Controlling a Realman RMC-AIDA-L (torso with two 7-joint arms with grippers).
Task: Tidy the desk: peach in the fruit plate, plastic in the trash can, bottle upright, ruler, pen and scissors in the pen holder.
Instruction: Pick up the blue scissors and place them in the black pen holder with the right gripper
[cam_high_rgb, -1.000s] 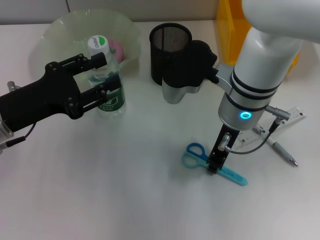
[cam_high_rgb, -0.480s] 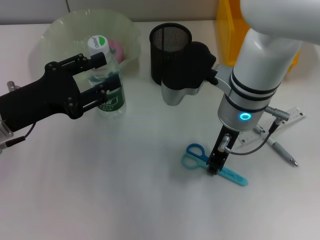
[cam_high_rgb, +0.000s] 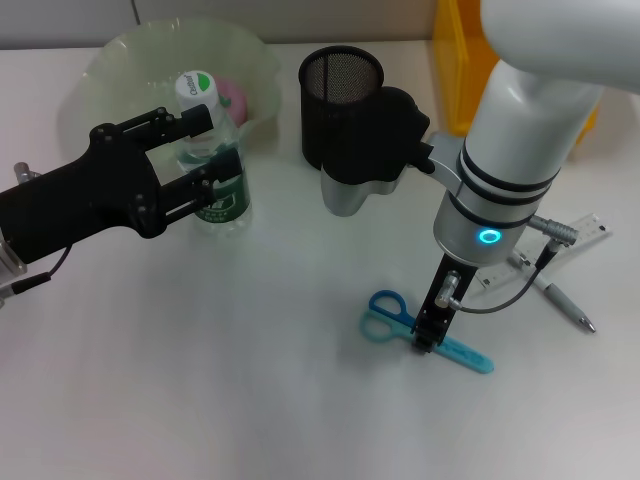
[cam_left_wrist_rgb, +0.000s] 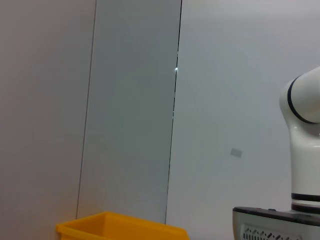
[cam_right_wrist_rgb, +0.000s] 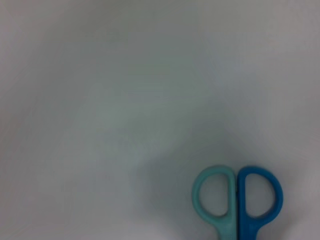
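One bottle stands upright near the desk's far left, the left end effector spread in front of it. One fruit plate behind holds one peach. One pen holder stands at the far edge. The right end effector is clenched on the one pair of scissors. One pen and one ruler lie near the right edge.
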